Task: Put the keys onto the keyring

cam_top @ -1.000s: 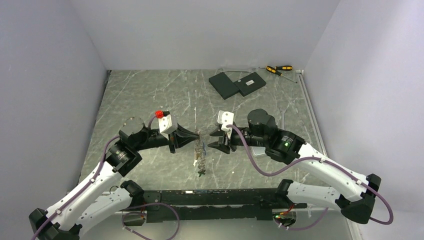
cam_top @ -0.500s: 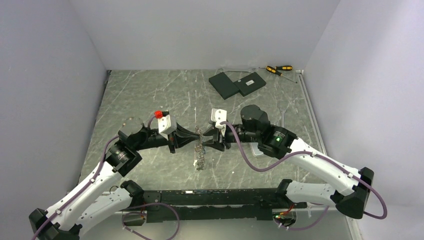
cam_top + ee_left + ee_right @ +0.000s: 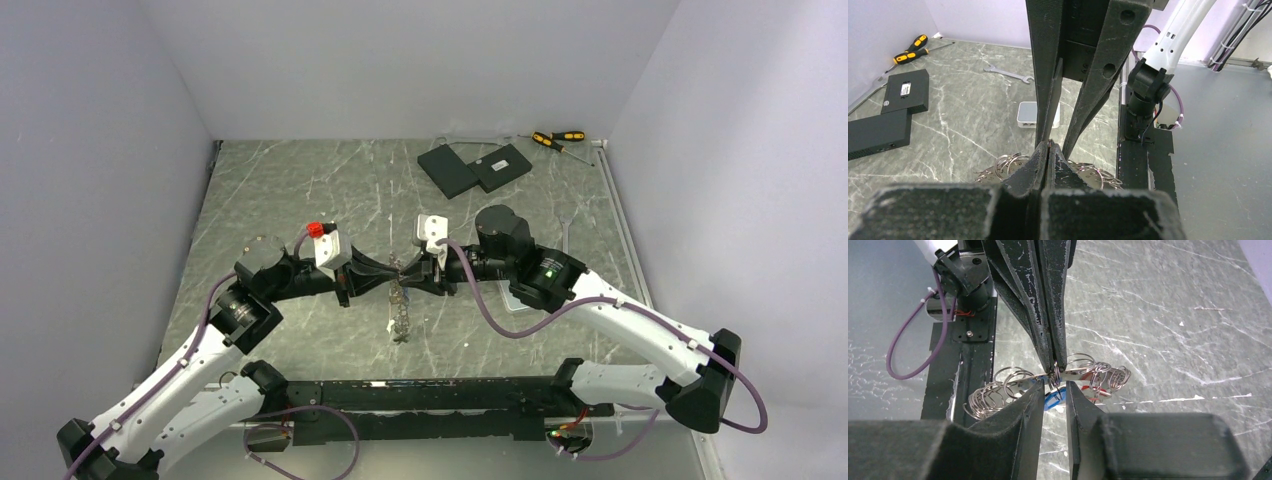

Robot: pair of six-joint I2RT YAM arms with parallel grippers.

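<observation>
Top view only: left claw (image 3: 392, 272) and right claw (image 3: 412, 274) tip to tip above mid-counter (image 3: 300, 190), keyring (image 3: 400, 312) dangling beneath them. Right wrist view only: left claw pinched shut on the keyring's wire, loops fanned to both sides, blue key (image 3: 1052, 400) and red key (image 3: 1096, 393) hanging just below. Right claw narrow but not closed, fingers astride the blue key, just under the wire. Contact with that key not discernible.

Brought the right gripper (image 3: 414, 272) leftward over the desk (image 3: 300, 190), from close by to tip-to-tip with the left gripper (image 3: 396, 268) at the top of the keyring (image 3: 400, 305); narrowed its jaws to a slim gap; swung the right forearm along behind
</observation>
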